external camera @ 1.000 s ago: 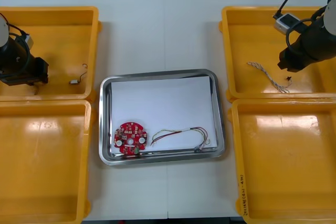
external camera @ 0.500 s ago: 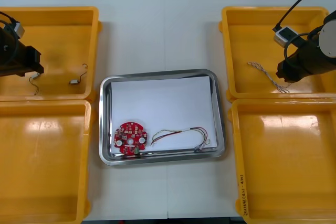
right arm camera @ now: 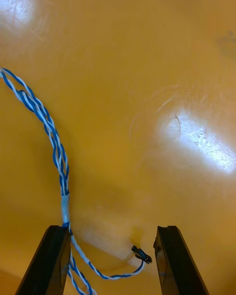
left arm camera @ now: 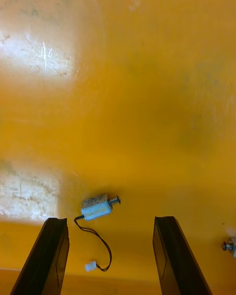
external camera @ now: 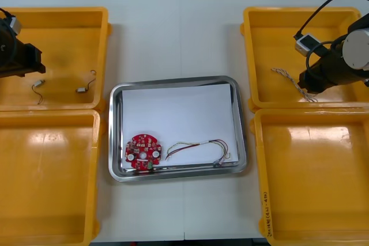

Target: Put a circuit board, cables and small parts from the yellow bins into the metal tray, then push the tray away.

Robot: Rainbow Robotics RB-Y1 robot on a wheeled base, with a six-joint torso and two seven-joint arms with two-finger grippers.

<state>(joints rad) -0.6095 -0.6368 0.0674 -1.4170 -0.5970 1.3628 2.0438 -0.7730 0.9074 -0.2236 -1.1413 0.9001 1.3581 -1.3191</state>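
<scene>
Left tool [left arm camera: 110, 220] and right tool [right arm camera: 112, 228] gaped apart; the limp, light twisted cable [right arm camera: 64, 196] seemed best pinched at its tape

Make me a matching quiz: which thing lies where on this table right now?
Things:
1. red circuit board
2. blue and white cable
3. small metal part
4. red and yellow cable

Places:
A. far right yellow bin, at the open right hand
B. metal tray, beside the board
C. metal tray, near left corner
D. far left yellow bin, just ahead of the open left hand

Pairs: 1-C; 2-A; 3-D; 4-B
</scene>
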